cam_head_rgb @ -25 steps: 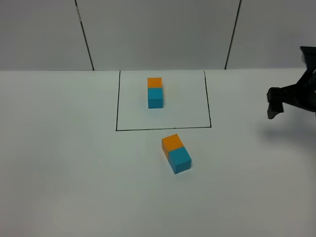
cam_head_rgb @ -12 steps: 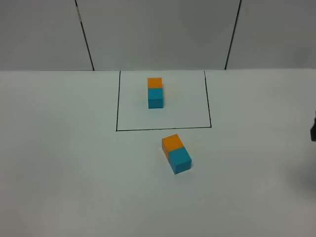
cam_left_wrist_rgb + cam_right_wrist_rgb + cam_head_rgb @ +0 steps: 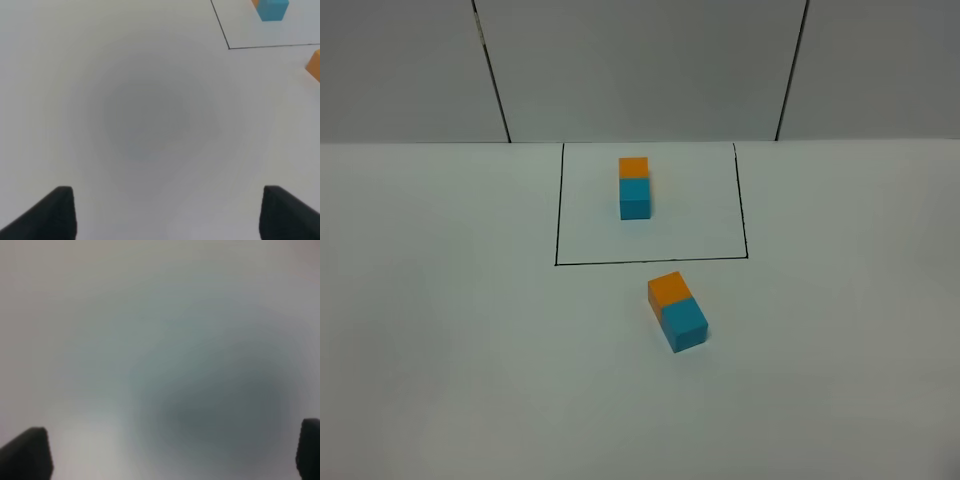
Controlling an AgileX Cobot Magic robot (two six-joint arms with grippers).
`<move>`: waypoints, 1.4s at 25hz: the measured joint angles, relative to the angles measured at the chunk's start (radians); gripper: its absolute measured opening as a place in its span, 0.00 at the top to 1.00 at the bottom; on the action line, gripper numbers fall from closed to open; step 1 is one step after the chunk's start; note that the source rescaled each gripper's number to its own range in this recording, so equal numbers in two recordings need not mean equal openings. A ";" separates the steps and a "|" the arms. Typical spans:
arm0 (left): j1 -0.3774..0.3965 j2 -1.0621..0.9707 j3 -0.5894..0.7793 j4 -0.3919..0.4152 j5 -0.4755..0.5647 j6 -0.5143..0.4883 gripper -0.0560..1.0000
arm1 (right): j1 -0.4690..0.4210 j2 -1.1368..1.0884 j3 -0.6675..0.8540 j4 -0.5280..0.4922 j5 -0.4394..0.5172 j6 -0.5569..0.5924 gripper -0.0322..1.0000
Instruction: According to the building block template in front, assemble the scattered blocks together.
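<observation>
The building block template (image 3: 634, 187), an orange cube joined to a cyan one, stands inside the black-lined rectangle (image 3: 650, 262). Just in front of that line lie the scattered blocks: the orange cube (image 3: 669, 289) and the cyan cube (image 3: 686, 324) touch in a slightly tilted row. Neither arm appears in the exterior high view. My left gripper (image 3: 172, 215) is open over bare table, with the template's cyan cube (image 3: 272, 9) and the loose orange cube (image 3: 315, 64) at the picture's edge. My right gripper (image 3: 167, 452) is open too, over blurred bare table.
The white table (image 3: 450, 330) runs back to a pale panelled wall (image 3: 640, 60) with dark seams.
My right arm has withdrawn to the right and left the exterior high view. The blocks and the template have not moved.
</observation>
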 joint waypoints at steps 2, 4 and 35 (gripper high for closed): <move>0.000 0.000 0.000 0.000 0.000 0.000 0.20 | 0.000 -0.087 0.049 0.002 0.006 -0.001 0.01; 0.000 0.000 0.000 0.000 0.000 0.000 0.20 | 0.000 -0.180 0.092 0.007 0.012 -0.003 0.01; 0.000 0.000 0.000 0.000 0.000 0.000 0.20 | 0.000 -0.657 0.174 0.009 0.029 -0.082 0.19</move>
